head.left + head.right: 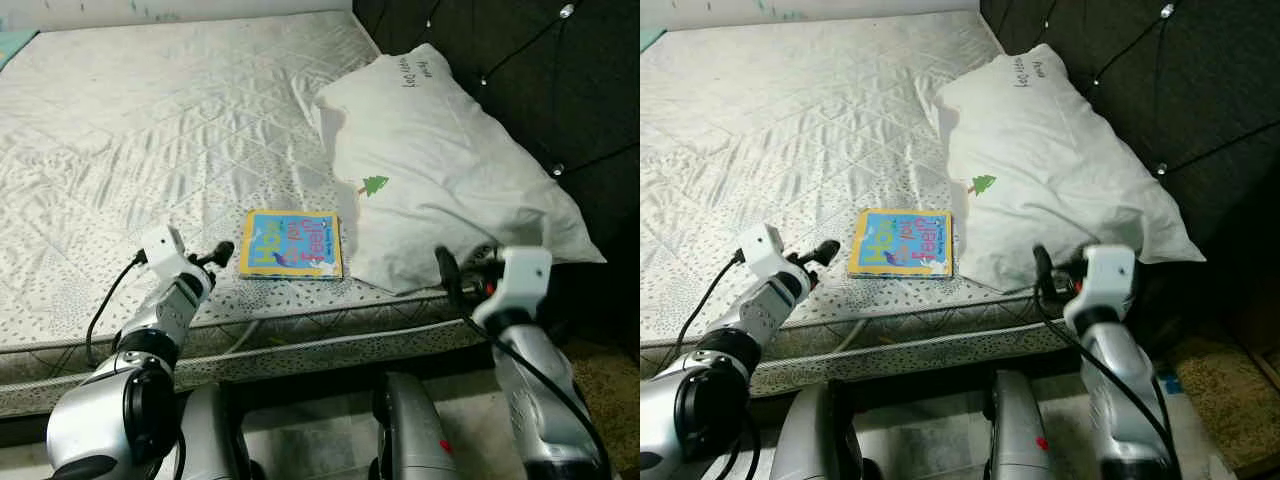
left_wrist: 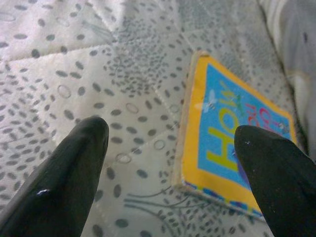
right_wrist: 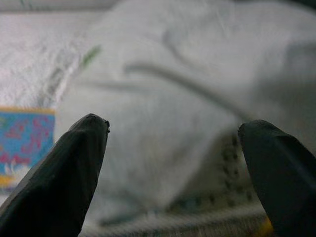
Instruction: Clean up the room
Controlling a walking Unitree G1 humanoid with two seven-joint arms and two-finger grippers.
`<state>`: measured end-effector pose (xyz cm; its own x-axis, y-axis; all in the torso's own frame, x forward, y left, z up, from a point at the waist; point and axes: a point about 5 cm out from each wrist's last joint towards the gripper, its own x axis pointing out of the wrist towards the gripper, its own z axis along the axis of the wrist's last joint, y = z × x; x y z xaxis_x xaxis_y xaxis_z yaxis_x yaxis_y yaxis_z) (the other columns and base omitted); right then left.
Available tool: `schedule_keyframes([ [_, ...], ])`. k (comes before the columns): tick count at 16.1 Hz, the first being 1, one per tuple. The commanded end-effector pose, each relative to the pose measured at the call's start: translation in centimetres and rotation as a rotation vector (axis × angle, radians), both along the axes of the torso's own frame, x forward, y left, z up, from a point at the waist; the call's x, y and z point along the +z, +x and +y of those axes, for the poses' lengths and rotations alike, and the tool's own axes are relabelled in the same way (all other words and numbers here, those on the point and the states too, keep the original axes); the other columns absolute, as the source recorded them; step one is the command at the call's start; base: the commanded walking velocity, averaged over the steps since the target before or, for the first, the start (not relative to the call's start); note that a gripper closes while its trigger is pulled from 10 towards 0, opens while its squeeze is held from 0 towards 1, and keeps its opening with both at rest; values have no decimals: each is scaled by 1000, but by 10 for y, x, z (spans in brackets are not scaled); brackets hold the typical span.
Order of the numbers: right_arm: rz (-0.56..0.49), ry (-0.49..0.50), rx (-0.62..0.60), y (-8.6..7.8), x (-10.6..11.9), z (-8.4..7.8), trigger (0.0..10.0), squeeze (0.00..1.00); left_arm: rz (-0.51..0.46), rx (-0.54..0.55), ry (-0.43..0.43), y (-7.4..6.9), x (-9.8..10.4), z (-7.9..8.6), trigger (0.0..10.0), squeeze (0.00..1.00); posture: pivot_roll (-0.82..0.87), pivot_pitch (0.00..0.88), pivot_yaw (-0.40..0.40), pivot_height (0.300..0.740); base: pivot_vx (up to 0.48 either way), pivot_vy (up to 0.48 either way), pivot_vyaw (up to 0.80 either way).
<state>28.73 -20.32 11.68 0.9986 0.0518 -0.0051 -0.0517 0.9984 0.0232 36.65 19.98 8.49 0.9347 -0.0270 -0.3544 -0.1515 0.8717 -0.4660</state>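
Looking down through head views, we count one book flat near mattress front edge, one white pillow just beside it at 3 o'clock. Our left gripper sits at 9 o'clock of book, our right gripper low before pillow. Left wrist: two fingers spread wide, book partly behind right finger, untouched. Right wrist: two fingers wide, empty, pillow ahead.
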Motion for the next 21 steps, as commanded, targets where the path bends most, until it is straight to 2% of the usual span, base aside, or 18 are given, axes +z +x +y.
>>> schedule_keyframes([
  [1,12,-2,19,-6,0,-2,10000,0,40,4,32,-4,-6,6,10000,0,-225,130,4,536,0,0,0],
  [4,24,-5,17,-14,-1,-5,10000,0,45,-8,50,-4,-5,6,10000,0,-239,139,6,536,0,0,0],
  [7,52,16,79,-29,0,-3,10000,0,66,-50,101,-3,-5,4,10000,0,-262,154,8,536,0,0,0],
  [12,82,-14,57,-44,1,-10,10000,0,83,-129,186,-3,-6,-3,10000,0,-297,174,10,536,0,0,0],
  [15,76,-46,8,-51,5,-20,10000,0,86,-186,233,-2,-7,-13,10000,0,-329,188,7,536,0,0,0],
  [21,107,-60,-19,-59,-1,-36,10000,0,76,-208,232,1,-5,-25,10000,0,-355,208,-3,536,0,0,0],
])
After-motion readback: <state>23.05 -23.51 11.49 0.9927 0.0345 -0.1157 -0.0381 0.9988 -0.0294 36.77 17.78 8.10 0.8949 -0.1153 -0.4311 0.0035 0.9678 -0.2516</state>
